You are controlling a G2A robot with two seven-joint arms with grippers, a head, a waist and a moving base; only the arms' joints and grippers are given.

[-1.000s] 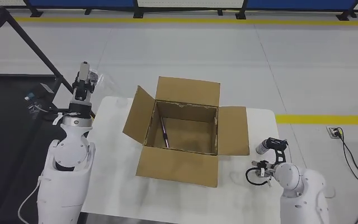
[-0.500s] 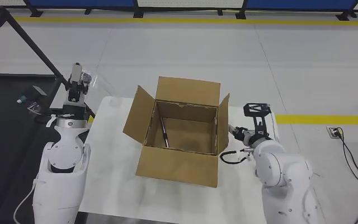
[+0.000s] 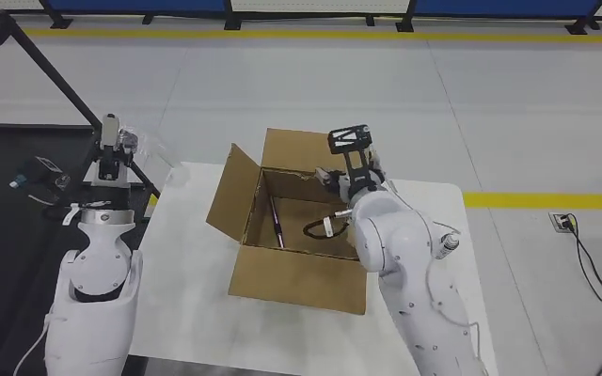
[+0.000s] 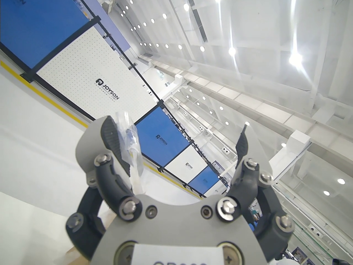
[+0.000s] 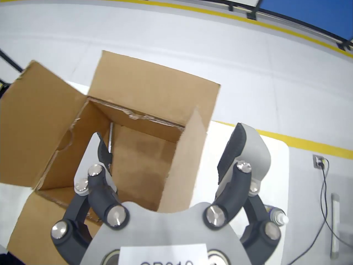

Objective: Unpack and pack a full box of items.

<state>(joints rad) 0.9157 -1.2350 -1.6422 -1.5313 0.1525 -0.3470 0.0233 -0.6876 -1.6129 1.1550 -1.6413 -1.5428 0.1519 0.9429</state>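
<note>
The cardboard box [image 3: 296,277] stands open in the middle of the white table [image 3: 198,291], pushed toward the far edge, nearly emptied: a thin dark rod [image 3: 275,222] lies on its floor along the left wall. The right gripper [image 5: 169,132] hangs above the box's far right corner, fingers spread wide and holding nothing. The upright right flap [image 5: 187,153] rises in line with the gap between them, though it is hard to tell whether they straddle it. A small white-capped bottle [image 3: 445,246] lies on the table near the right edge, just beside that arm. Out past the table's left edge the left gripper [image 4: 176,125] points up toward the ceiling, also fully open, with a clear plastic packet [image 4: 129,142] clinging to one finger pad, not clamped. The unpacking looks close to done, with the rod the likely next pick. The risks are plain from here. A descent at this corner could snag the flap and crumple it or shove the box across the table. The rod, flat against the wall, offers little to pinch. The loose packet could slip off and drop beyond the table, and a swing of the right arm could roll the bottle over the edge.
</note>
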